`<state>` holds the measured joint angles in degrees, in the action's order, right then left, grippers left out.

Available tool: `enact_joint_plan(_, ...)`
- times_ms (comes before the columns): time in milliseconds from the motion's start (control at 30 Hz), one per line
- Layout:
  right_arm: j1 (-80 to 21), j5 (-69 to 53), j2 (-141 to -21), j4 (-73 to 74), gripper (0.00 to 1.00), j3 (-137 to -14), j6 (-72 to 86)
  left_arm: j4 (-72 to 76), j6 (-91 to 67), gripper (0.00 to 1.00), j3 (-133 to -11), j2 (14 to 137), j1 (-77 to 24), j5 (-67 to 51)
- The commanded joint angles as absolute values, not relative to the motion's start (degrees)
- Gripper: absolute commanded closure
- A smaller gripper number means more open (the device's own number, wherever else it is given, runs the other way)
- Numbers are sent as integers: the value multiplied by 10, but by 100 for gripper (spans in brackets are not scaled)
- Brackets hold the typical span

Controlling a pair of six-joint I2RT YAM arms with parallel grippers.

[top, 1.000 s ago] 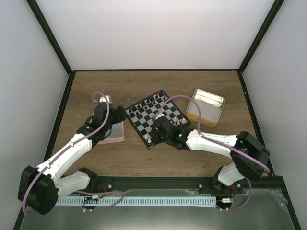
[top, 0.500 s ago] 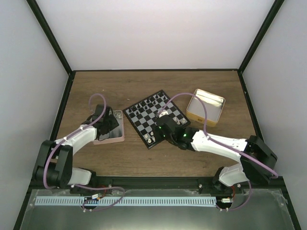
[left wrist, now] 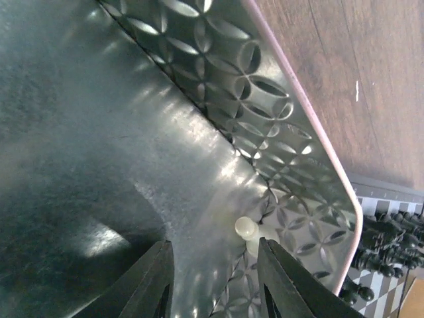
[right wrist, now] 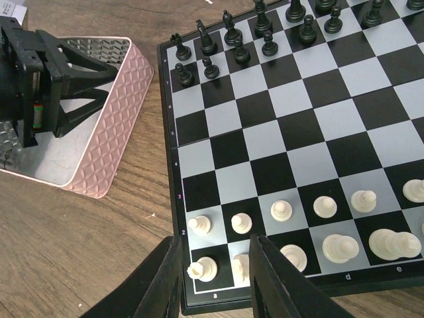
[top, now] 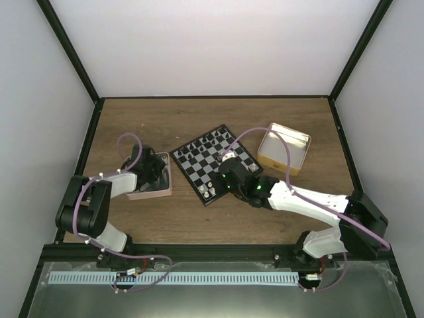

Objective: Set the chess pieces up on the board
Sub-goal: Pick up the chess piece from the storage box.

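The left gripper (left wrist: 213, 285) is reaching into the pink tin (left wrist: 311, 142), its jaws parted and the right one's tip just short of a stray white piece (left wrist: 248, 233) lying against the corner wall, apparently lining up a pick. The right gripper (right wrist: 215, 281) is hanging unclenched over the board (right wrist: 265, 132) at its near corner, straddling a corner piece (right wrist: 241, 266), probably to seat it. Other white pieces (right wrist: 324, 207) are filling the two nearest rows.

The board (top: 199, 159) sits in the middle, left tin (top: 152, 194) just beside it, right tin (top: 285, 147) near its right. Chess pieces (right wrist: 322, 207) line its near edge, and one stray piece (left wrist: 248, 230) is in the left tin.
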<state>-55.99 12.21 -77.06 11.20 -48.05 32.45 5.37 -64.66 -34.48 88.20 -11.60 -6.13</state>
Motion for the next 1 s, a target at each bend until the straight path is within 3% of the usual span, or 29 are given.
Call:
enact_joint_plan(0,-563,137,-752,116,71,-480,336,113,-717,63,-340,905,-113,-59)
enact_joint_plan(233,-563,142,-746,121,71,-479,336,152,-758,63,-340,942,-113,-77)
enact_joint_plan(967,-563,158,-733,131,71,-478,334,228,-825,79,-311,991,-113,-71)
